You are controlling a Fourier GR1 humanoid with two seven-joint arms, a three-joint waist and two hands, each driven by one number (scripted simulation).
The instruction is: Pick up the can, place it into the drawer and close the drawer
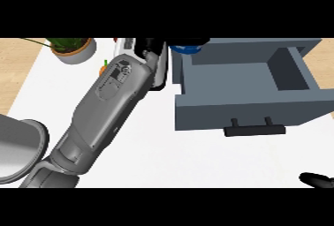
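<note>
Left robot hand (157, 44), black at the end of a long grey forearm (104, 110), is reaching across the white table (163, 163) toward the far edge, its fingers appearing to curl around a small blue cylindrical can (184, 48) that is showing just beside the back left corner of the open grey box-shaped drawer (248, 88); most of the can is hidden. Right robot hand (316, 179) is showing only as a dark tip at the lower right edge, its fingers impossible to judge. Drawer's black bar handle (255, 129) is facing the viewer. Green leafy plant in a pale round pot (73, 48) is sitting at the far left corner, pale wooden flooring (16, 70) is lying beyond the table, and a grey rounded object (20, 150) is sitting at the left edge.
</note>
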